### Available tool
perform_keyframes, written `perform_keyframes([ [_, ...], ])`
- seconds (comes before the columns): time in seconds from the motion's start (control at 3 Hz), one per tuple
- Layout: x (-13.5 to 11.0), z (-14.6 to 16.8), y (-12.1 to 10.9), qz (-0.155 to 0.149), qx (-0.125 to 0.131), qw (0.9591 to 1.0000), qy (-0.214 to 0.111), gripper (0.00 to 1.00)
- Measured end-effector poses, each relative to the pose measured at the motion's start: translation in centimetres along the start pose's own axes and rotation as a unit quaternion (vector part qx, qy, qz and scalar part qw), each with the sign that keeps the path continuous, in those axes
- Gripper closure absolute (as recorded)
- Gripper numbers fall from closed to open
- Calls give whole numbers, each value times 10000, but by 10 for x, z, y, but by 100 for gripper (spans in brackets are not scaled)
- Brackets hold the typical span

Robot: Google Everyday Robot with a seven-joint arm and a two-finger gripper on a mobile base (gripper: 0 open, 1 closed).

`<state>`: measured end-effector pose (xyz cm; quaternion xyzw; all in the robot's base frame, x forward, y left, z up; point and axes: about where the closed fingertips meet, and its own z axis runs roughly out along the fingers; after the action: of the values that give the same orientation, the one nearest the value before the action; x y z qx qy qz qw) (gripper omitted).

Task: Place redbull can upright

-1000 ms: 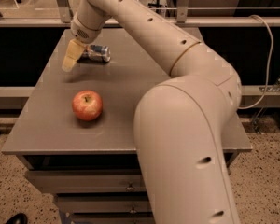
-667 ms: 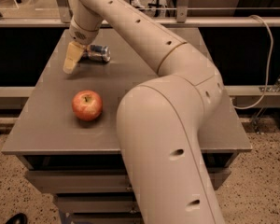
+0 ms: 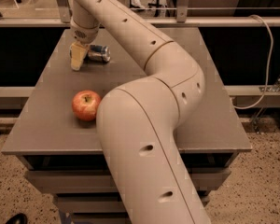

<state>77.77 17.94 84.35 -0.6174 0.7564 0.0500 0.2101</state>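
My arm (image 3: 144, 139) fills the near view and has swung closer to the apple (image 3: 86, 105) than a moment ago. Farther back on the table (image 3: 214, 125), my gripper (image 3: 77, 59) points down at the top, a little lower than before. I cannot tell how far it is open. The can (image 3: 99, 53) lies on its side just right of it, and its print is unreadable.

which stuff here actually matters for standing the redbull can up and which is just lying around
For the job:
- redbull can, lying on its side toward the far end of the table
- gripper, low over the table, right beside the can

Just lying about:
- apple, nearer the front edge, apart from the can
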Motion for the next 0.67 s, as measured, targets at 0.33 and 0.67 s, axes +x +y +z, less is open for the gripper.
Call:
perform_keyframes([
  [0.33,2,-3,-3,17,28,10000,88,49],
  [0.67,-1,-8,-3,-12,41,10000,51,73],
])
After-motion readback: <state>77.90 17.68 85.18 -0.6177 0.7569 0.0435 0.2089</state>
